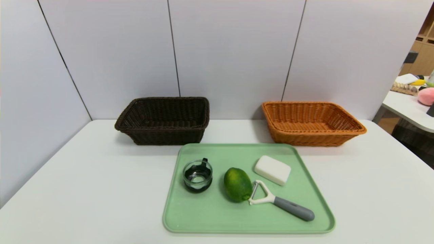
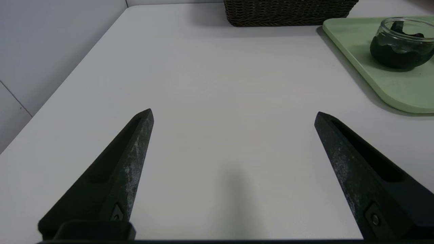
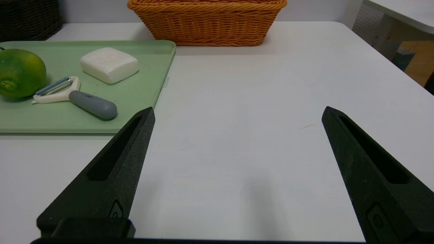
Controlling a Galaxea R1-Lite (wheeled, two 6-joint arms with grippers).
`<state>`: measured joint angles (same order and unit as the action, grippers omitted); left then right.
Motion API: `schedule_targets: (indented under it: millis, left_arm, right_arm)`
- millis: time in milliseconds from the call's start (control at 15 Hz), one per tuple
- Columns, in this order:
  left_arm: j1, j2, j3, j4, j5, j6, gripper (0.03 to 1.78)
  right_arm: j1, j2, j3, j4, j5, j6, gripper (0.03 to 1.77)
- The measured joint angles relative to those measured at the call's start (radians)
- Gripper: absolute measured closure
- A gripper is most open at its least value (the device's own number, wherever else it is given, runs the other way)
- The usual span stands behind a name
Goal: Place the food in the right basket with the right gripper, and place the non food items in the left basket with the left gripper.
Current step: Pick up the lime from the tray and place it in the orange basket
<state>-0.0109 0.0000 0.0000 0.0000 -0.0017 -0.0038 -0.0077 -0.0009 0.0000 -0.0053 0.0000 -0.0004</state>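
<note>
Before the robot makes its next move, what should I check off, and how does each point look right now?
1. Left gripper open and empty, over bare table: ok.
2. Right gripper open and empty, over bare table: ok.
3. Both baskets, dark brown and orange, standing empty behind the tray: ok.
4. Fruit clear of its neighbours: not ok, the peeler's head lies right beside it.
5. Glass cup upright: ok.
6. White block light enough to lift: cannot tell.
</note>
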Motion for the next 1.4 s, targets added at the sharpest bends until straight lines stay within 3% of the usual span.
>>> schedule_targets:
  millis: [533,733,1067,1400]
  left_arm:
    - [0.0,0.0,-0.003,0.002,0.003,0.005,0.12]
    - [0.0,0.002,-0.089,0.059,-0.004,0.019,0.12]
    - [0.0,0.091,-0.454,0.348,-0.098,0.034,0.12]
    - [0.0,0.382,-0.79,0.403,-0.133,0.079,0.12]
  right_arm:
    - [0.0,0.0,0.0,0.005,-0.003,-0.016,0.1]
    - [0.0,0.002,-0.061,0.036,0.003,-0.052,0.1]
    - [0.0,0.14,-0.408,0.218,0.097,-0.052,0.1]
    - [-0.002,0.49,-0.851,0.253,0.211,-0.055,0.1]
